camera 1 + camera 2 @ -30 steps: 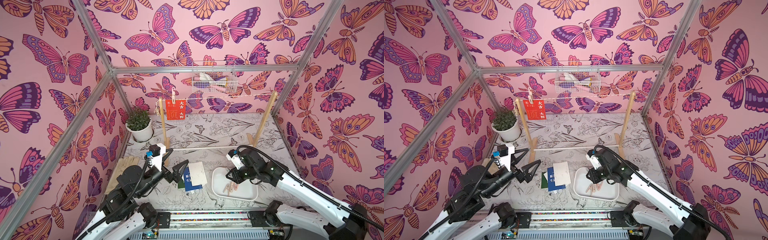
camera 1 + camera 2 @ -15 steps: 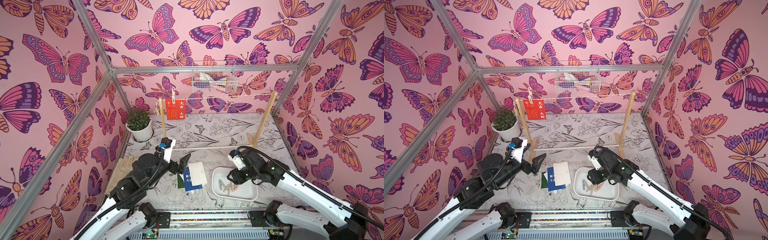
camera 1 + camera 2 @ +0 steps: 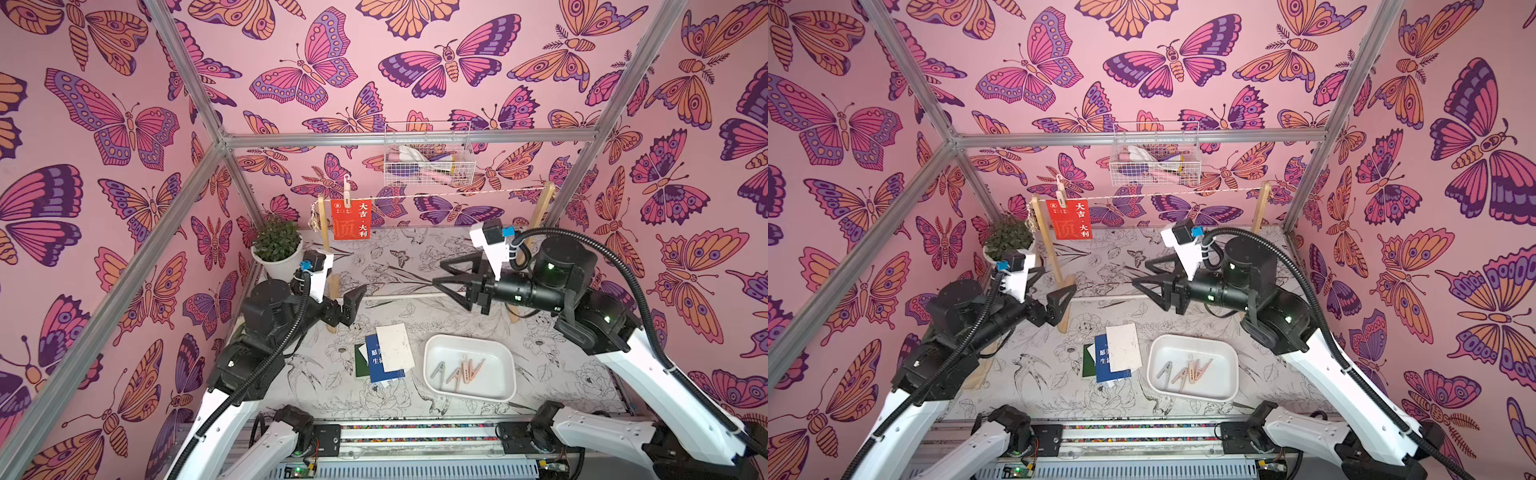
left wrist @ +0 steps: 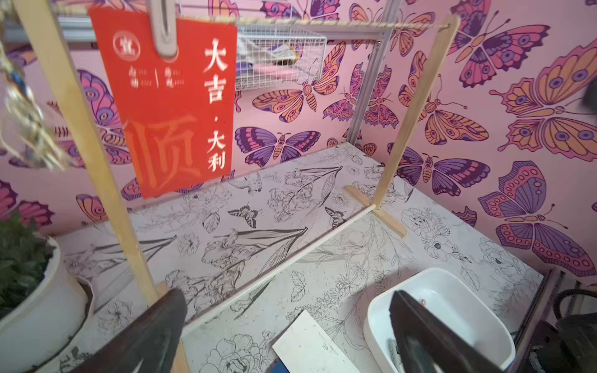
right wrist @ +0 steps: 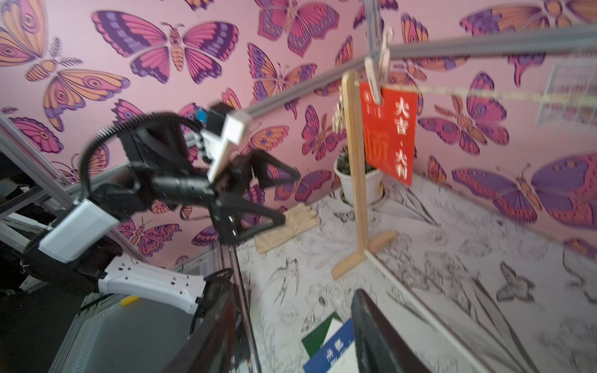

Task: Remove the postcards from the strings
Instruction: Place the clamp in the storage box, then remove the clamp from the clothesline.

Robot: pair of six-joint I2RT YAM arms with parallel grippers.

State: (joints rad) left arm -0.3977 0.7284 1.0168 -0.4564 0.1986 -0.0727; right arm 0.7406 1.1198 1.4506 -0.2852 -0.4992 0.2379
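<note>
A red postcard hangs from the string under a pale peg, next to the frame's left post. A white, a blue and a dark green postcard lie stacked on the table. My left gripper is open and empty, raised in front of the left post, below the red card. My right gripper is open and empty, raised above the table's middle, pointing left.
A white tray holding several pegs sits right of the stack. A potted plant stands at the back left, and a wire basket hangs on the back wall. A wooden dowel joins the frame's feet. A beige glove lies at the left.
My right gripper opened over the tray, then rose and swung back toward the frame. My left gripper moved back to the frame's left post.
</note>
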